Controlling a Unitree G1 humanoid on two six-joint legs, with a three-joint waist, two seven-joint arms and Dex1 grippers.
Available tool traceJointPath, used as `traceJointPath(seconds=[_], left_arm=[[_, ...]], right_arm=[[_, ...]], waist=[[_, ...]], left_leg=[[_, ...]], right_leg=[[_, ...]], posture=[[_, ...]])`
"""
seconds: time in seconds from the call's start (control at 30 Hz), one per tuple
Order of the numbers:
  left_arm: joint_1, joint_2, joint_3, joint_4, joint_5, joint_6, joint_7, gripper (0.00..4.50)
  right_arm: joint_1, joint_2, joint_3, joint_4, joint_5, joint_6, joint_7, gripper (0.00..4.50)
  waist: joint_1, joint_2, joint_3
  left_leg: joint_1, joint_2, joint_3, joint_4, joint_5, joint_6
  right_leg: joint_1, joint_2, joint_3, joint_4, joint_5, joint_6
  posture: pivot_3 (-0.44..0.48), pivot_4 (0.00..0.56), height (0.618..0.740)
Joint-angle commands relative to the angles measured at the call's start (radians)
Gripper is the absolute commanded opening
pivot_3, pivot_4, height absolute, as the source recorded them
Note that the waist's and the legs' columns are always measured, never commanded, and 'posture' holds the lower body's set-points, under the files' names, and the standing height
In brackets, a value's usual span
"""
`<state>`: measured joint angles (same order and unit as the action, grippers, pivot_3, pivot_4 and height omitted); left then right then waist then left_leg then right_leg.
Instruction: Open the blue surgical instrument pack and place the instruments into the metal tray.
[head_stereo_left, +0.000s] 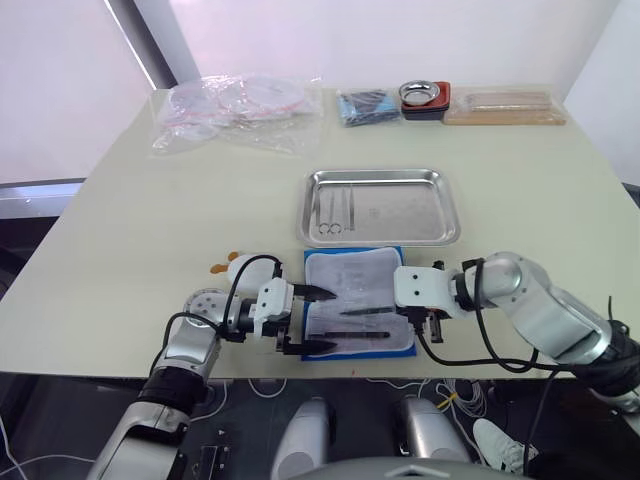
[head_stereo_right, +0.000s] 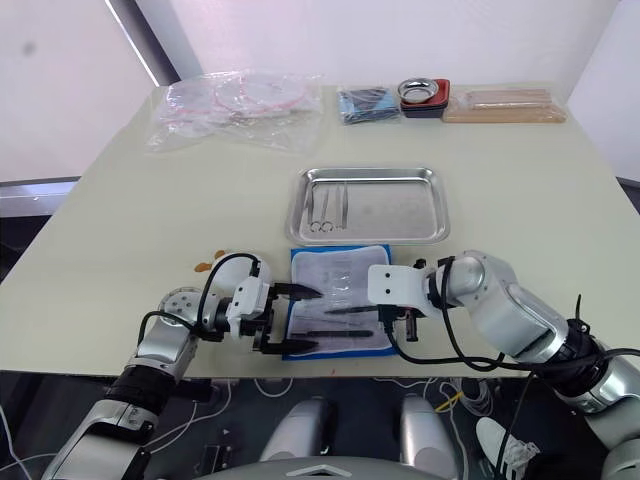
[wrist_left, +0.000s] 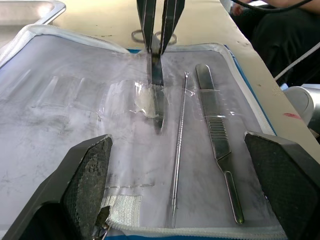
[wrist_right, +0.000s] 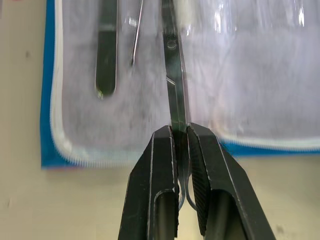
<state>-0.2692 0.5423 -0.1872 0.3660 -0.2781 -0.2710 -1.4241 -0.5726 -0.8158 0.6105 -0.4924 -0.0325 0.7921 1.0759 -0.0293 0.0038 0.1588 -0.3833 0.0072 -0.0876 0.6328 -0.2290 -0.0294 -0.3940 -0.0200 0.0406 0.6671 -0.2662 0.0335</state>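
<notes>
Right wrist view: scissors (wrist_right: 174, 75) are pinched by the right gripper (wrist_right: 181, 150) at the opened pack (head_stereo_left: 358, 305), lower centre; left gripper (wrist_left: 185, 165) gapes; a lengthwise slide out of the clear strip is advised first.

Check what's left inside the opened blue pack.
On the blue pack's pale lining: scissors pinched by the right gripper, tips under a clear pocket strip, plus a thin probe and a flat handle. Beneath the lining is hidden.

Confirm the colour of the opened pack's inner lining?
Pale grey-white; the surgical instrument pack shows blue only along its edge. Clearest in the left wrist view.
</notes>
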Motion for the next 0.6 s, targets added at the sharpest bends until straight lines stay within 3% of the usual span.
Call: traceJointPath(seconds=[0.03,0.6], left_arm=[[0.043,-0.019,-0.064,0.068,0.069,0.028,0.008,4.5],[0.048,-0.02,-0.058,0.075,0.071,0.019,0.006,4.5]], right_arm=[[-0.027,-0.042,-0.06,-0.038,0.015,-0.028,0.039,0.07],[0.01,-0.185,-0.229,0.035,0.063,-0.149,0.135,0.07]], waist=[[0.001,0.0,0.0],[0.013,0.002,0.0]], left_leg=[[0.0,0.0,0.0,0.0,0.0,0.0],[0.0,0.0,0.0,-0.004,0.0,0.0]], right_leg=[[0.0,0.0,0.0,0.0,0.0,0.0],[0.0,0.0,0.0,-0.005,0.0,0.001]], posture=[[0.0,0.15,0.74],[0.0,0.15,0.74]])
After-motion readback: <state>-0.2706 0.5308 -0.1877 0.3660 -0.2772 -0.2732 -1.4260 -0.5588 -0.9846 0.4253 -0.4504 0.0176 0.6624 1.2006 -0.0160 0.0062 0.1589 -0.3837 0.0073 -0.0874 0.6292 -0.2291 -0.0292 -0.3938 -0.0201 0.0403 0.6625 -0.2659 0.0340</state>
